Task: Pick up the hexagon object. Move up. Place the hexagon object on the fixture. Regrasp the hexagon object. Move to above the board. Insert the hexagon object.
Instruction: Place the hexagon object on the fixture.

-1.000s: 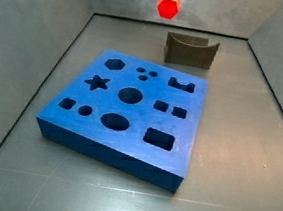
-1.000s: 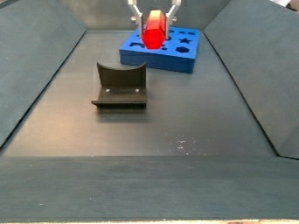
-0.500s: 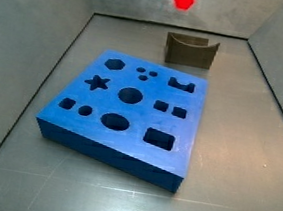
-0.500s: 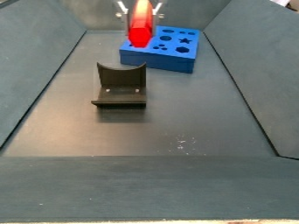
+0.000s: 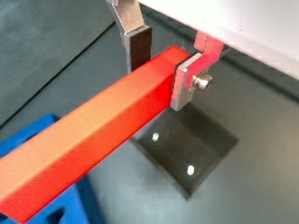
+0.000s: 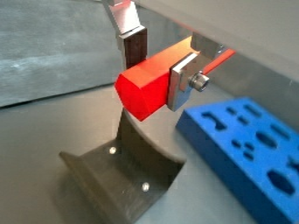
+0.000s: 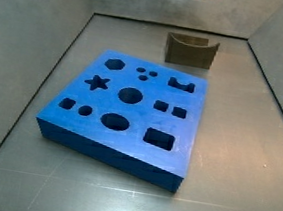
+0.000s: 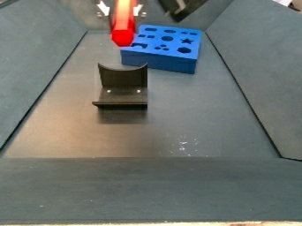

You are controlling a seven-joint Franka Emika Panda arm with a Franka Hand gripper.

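Gripper [image 5: 163, 63] is clenched on the hexagon [image 5: 100, 129], its two silver fingers [image 5: 186, 77] pinching the red bar across its flat sides close to one end, so most of the bar's length sticks out to one side. In both wrist views the bar hangs well clear of the floor, with the fixture [image 6: 126, 173] below it; in a side view the bar [image 8: 122, 26] shows high above the fixture [image 8: 122, 88], toward the far end of the floor, the board [image 8: 170, 48] beyond near the far right corner.

By its straight edges and crisp faces the bar looks stiff and solid, probably a light plastic or printed piece (nothing shows any sag along the unsupported length). Its faces look smooth, so a grip this far off centre could let it pivot between the pads if bumped. For the regrasp, opposite flats remain the sensible hold, since pads sit flush there; corners would likely slip. The curved notch of the fixture should cradle the bar, though a long overhang might tip it, so centring it over the notch seems wise.
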